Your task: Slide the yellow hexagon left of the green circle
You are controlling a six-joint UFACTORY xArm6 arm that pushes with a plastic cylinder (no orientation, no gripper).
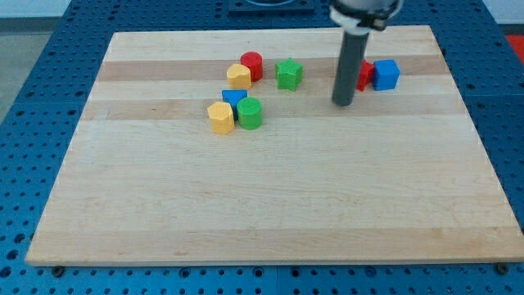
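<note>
The yellow hexagon (220, 117) lies on the wooden board, touching the left side of the green circle (250, 113). A blue block (234, 97) sits just above the two, touching them. My tip (342, 103) rests on the board well to the right of this cluster, about a hand's width from the green circle, and touches none of these blocks.
A second yellow block (238, 77) and a red cylinder (251, 65) sit above the cluster. A green star (288, 74) lies to their right. A red block (364, 75), partly hidden by the rod, and a blue cube (386, 74) sit right of my tip.
</note>
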